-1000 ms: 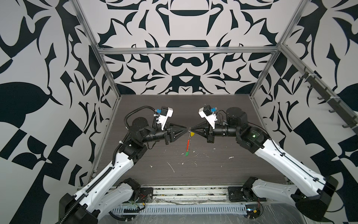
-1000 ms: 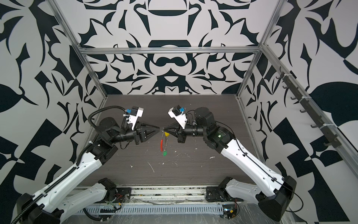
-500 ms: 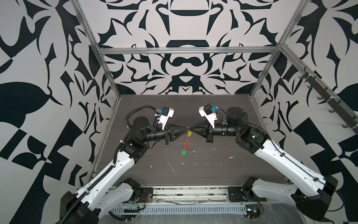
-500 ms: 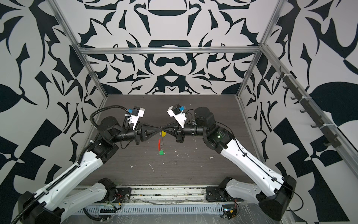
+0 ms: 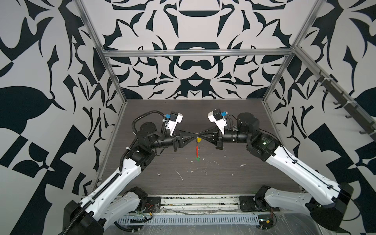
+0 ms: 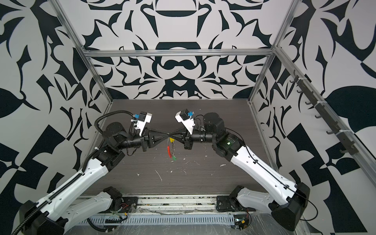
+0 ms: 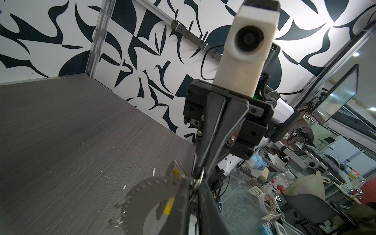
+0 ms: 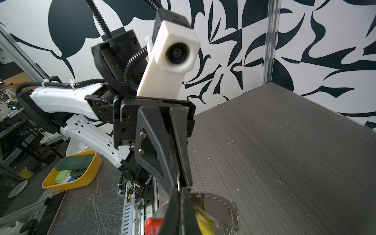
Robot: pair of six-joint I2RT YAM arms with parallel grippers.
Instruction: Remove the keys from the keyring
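Observation:
In both top views my left gripper (image 5: 195,134) and right gripper (image 5: 199,134) meet tip to tip above the middle of the table. Both are shut on the top of the keyring (image 6: 173,147), which hangs below them clear of the table. Its red sleeve (image 5: 196,151) points down. The yellow key (image 5: 199,139) sits just under the fingertips, and the green key (image 5: 197,159) dangles at the bottom. In the left wrist view my left gripper (image 7: 195,184) pinches a small silver ring (image 7: 201,179). In the right wrist view my right gripper (image 8: 179,190) grips beside the yellow key (image 8: 203,221).
White scraps (image 5: 180,175) are scattered over the dark table (image 5: 234,175) nearer the front. Metal frame posts (image 5: 114,81) and patterned walls close the left, right and back. A yellow bin (image 8: 71,173) stands off the table beyond the front rail.
My left gripper has closed its jaws on the keyring's top. The right gripper kept its hold, and the hanging keyring swung slightly.

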